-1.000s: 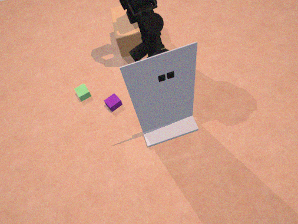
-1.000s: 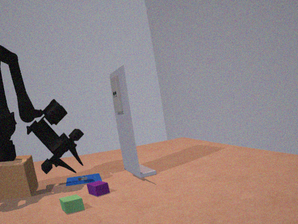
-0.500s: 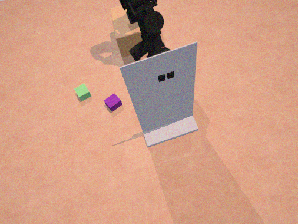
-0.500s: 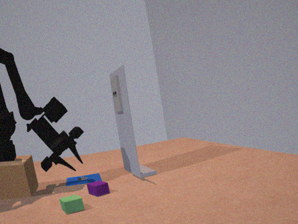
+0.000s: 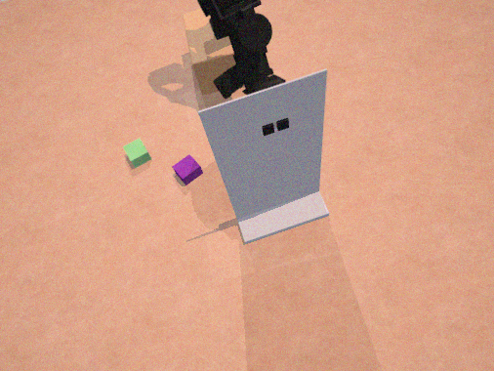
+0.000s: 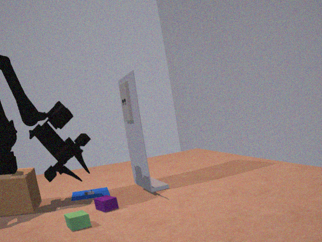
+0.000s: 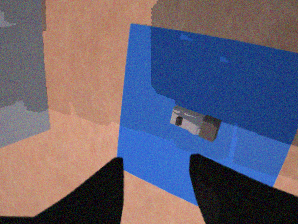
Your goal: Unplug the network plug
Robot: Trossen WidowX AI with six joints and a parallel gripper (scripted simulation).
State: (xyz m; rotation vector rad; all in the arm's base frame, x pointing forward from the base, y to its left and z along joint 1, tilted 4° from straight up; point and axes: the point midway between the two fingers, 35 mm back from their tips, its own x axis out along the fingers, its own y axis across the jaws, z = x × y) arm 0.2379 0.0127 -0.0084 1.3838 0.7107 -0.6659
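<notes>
The plug (image 6: 89,193) (image 7: 186,121), pale grey with a darker end, lies on the blue marked square (image 6: 103,192) (image 7: 135,142) on the table, inside its edges. My gripper (image 6: 85,177) (image 7: 156,164) is open, with nothing between its fingers. It hangs above the square, tilted downward, apart from the plug. In the top view the panel hides the fingertips, the plug and the square. The upright panel (image 5: 273,171) (image 6: 138,137) stands on its foot. Its socket plate (image 6: 127,111) shows two small dark openings with no plug in them.
A purple block (image 5: 187,169) (image 6: 106,204) lies near the square, and a green block (image 5: 137,152) (image 6: 77,220) lies farther out. A brown box-shaped base (image 5: 212,73) (image 6: 16,194) stands by the arm. The panel's foot (image 5: 285,217) (image 6: 160,185) juts out on the side away from the arm.
</notes>
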